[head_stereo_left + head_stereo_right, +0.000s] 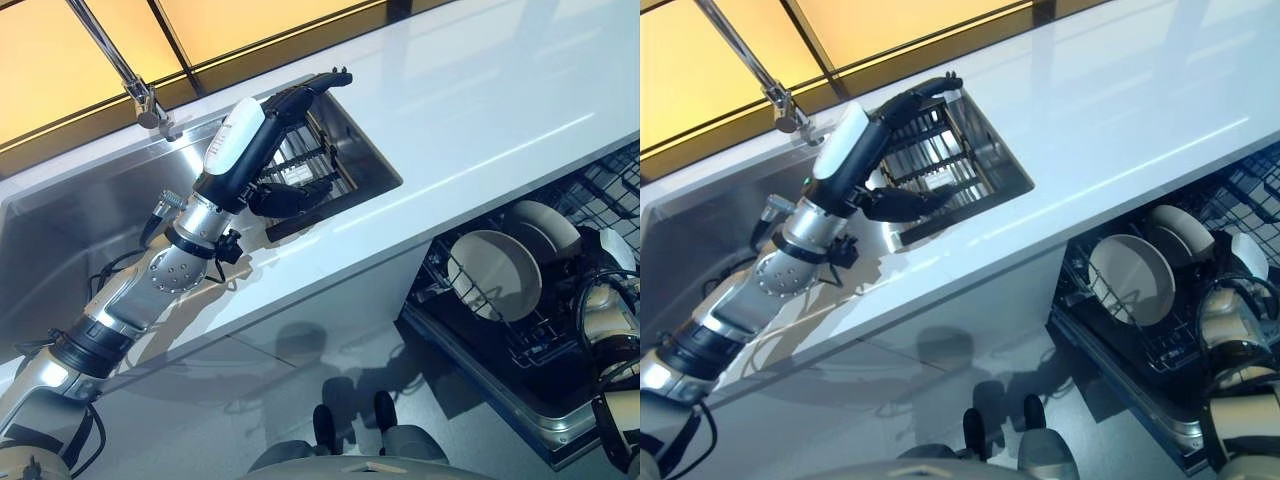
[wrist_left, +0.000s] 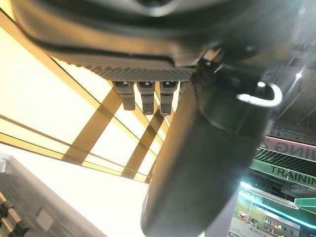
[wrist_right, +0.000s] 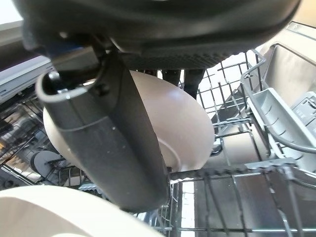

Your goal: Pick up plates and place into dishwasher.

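Plates racked in the dishwasher [image 1: 540,400], beside the counter [image 1: 480,110].
Two plates [image 1: 493,274] stand upright there; right robot hand [image 3: 113,143] opens beside one, left robot hand [image 1: 270,130] relaxed over the counter's sink rack [image 1: 320,170].

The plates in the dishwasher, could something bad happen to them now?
Maybe. The right hand sits close against a plate standing in the dishwasher rack, so a clumsy pull-away might knock it into the plate beside it. The left hand hovers above the sink's drying rack; its fingers could catch on the bars.
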`<state>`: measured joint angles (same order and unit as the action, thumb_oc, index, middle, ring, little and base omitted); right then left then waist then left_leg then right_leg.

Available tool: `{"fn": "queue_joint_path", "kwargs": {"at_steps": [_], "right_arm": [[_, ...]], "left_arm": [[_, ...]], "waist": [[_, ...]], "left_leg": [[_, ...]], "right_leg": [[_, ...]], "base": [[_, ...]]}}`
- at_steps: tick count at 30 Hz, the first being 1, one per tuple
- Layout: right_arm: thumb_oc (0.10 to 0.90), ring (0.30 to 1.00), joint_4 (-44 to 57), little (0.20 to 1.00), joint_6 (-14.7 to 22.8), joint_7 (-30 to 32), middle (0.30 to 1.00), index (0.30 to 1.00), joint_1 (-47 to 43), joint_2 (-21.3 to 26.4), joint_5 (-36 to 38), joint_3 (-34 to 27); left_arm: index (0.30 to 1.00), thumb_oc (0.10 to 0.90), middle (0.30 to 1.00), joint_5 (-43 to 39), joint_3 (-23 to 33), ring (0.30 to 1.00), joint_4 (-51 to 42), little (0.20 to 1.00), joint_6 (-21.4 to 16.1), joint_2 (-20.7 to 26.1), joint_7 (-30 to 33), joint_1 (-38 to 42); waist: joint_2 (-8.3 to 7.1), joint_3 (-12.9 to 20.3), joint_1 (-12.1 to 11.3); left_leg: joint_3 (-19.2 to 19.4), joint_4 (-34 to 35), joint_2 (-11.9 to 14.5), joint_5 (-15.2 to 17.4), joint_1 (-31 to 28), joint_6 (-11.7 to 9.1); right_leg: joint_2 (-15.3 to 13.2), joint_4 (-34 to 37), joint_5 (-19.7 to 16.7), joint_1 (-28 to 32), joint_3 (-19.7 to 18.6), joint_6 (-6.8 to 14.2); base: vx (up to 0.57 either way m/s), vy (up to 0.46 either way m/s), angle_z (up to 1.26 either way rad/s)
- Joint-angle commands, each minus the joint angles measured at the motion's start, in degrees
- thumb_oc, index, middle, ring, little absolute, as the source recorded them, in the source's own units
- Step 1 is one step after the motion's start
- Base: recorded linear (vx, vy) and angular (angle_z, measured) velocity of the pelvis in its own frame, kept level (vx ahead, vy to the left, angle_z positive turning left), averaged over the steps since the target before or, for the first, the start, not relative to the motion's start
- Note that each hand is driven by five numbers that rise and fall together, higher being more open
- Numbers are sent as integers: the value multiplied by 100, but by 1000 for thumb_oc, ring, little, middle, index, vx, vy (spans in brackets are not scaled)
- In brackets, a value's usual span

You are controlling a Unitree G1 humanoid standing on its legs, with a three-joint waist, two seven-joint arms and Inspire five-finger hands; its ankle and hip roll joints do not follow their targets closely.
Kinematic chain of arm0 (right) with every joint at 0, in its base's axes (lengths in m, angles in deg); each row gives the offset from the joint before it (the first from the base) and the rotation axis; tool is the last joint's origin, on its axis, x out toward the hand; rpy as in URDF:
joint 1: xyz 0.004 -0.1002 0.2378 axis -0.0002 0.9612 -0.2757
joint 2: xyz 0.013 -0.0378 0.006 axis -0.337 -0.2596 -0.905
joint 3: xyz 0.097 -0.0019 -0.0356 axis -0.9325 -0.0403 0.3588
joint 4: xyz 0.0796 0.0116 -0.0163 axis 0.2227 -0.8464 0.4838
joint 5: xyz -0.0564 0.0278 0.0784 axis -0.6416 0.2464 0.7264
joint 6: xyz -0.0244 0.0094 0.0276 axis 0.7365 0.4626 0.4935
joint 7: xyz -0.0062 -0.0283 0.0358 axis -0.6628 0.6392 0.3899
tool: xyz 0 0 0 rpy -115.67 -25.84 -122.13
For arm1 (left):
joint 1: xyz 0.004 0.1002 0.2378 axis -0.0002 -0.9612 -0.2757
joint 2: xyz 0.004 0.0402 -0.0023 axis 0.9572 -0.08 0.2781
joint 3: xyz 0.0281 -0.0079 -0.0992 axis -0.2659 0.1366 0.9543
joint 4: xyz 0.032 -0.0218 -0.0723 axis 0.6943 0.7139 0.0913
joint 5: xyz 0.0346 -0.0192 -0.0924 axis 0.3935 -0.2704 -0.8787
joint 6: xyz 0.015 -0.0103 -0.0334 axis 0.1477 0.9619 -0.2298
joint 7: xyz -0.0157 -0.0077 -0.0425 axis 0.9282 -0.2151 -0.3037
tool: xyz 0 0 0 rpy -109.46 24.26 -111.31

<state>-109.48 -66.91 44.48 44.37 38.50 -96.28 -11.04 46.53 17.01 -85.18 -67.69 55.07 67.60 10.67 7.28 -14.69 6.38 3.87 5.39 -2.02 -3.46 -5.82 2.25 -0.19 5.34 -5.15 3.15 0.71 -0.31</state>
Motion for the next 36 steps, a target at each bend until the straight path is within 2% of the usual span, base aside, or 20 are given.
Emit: {"fn": "queue_joint_path", "kwargs": {"at_steps": [1,10,17,21,27,34,36], "right_arm": [[800,900,540,900,288,564,900,900,34,507,-149,-125],[800,900,1290,900,193,460,900,900,879,554,-466,-590],[800,900,1567,900,185,398,900,900,1250,656,-428,-924],[800,900,1759,900,155,448,900,900,1408,691,-489,-1118],[800,900,1949,900,127,487,900,900,1656,735,-534,-1426],[800,900,1951,900,-125,763,900,900,1785,815,-560,-1646],[800,900,1817,900,-320,695,900,900,1920,846,-606,-1760]], "left_arm": [[900,800,900,-17,113,900,-216,900,-525,-69,360,671],[900,800,900,-9,199,900,-140,900,-787,-110,206,517],[900,800,900,-285,116,900,-131,900,-517,-108,-333,497],[900,800,900,-613,100,900,9,900,-485,-120,-812,459],[900,800,900,-774,99,900,102,900,-438,-186,-1058,319],[900,800,900,-766,145,900,84,900,-528,-245,-1161,179],[900,800,900,-851,174,900,117,900,-570,-227,-1204,99]], "waist": [[-347,443,-11],[-522,611,139],[-620,694,171],[-661,747,199],[-701,787,240],[-721,796,253],[-726,802,255]], "left_leg": [[190,-39,-171,984,-227,116],[260,-39,-138,1045,-366,127],[282,-39,-117,1066,-446,136],[323,-39,-103,1071,-463,142],[370,-39,-89,1070,-471,153],[401,-39,-79,1057,-469,158],[407,-39,-78,1051,-460,152]], "right_leg": [[305,-34,635,338,-73,156],[357,-34,671,452,-176,176],[390,-34,676,520,-230,182],[408,-34,677,528,-273,190],[428,-34,657,519,-334,207],[434,-34,639,513,-357,202],[430,-34,626,506,-344,214]], "base": [[22,7,-3],[3,16,-5],[-2,6,-3],[0,0,0],[6,21,-6],[16,16,-6],[0,0,0]]}}
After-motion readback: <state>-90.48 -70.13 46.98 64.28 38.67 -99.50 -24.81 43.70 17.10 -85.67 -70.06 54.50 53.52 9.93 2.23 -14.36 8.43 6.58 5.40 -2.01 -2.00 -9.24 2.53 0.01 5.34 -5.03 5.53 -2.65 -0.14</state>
